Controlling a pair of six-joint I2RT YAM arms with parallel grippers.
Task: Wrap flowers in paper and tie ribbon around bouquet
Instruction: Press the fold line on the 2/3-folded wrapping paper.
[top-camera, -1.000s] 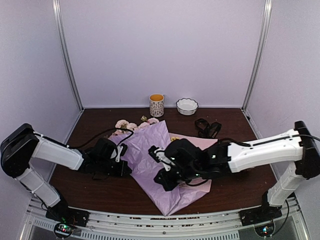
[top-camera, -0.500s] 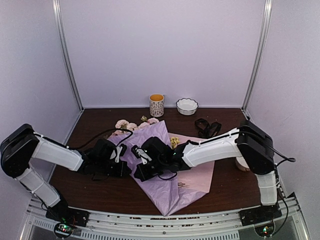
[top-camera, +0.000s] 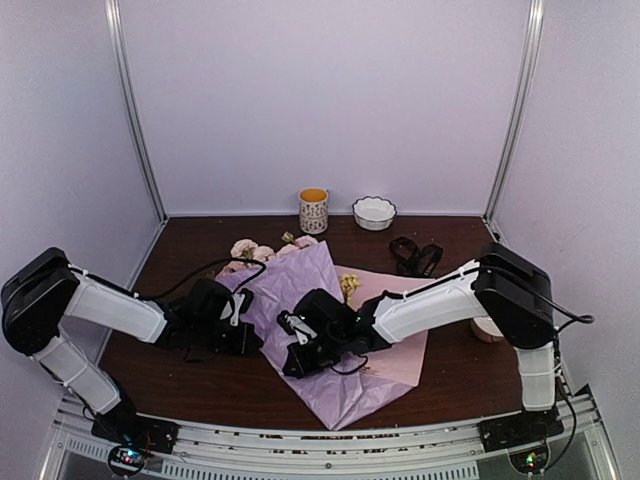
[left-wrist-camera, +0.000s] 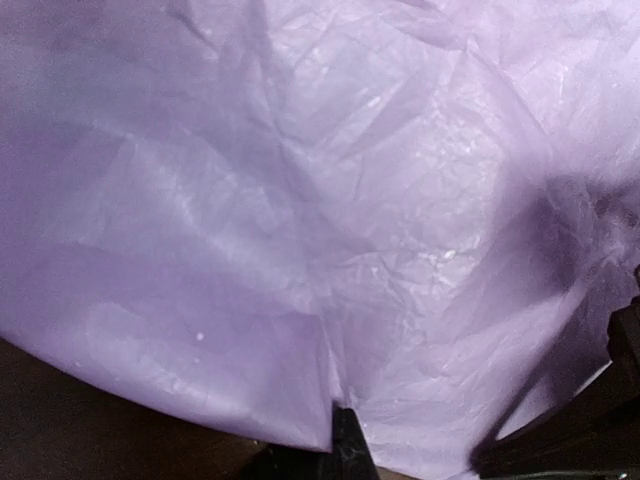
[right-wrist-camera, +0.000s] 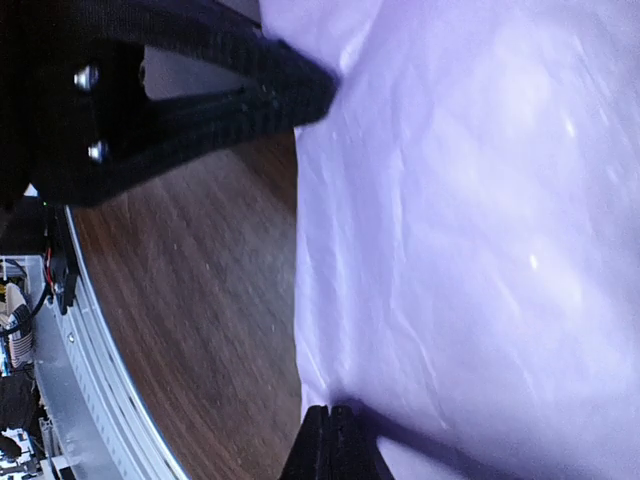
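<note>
The lilac paper (top-camera: 300, 285) lies crumpled and partly folded over the middle of the table. The flowers' pink roses (top-camera: 262, 250) stick out past its far edge, and yellow blossoms (top-camera: 348, 284) peek out at a fold; the stem ends show beside my right gripper. My left gripper (top-camera: 250, 338) is shut on the paper's left edge, and the paper (left-wrist-camera: 330, 200) fills its wrist view, creasing from the gripper tips (left-wrist-camera: 345, 440). My right gripper (top-camera: 292, 362) is shut on the paper's near-left edge (right-wrist-camera: 340, 395). The black ribbon (top-camera: 415, 256) lies looped at the back right, apart from both grippers.
A patterned cup (top-camera: 314, 210) and a white bowl (top-camera: 374, 212) stand by the back wall. A pale round thing (top-camera: 488, 331) shows behind the right arm's elbow. The left gripper's black body (right-wrist-camera: 190, 90) is close to my right one. The table's metal front rail (right-wrist-camera: 90, 400) is near.
The right arm swung left across the paper, then drew back slightly right and toward the front. The paper's near flap shifted with it. The left arm has not moved.
</note>
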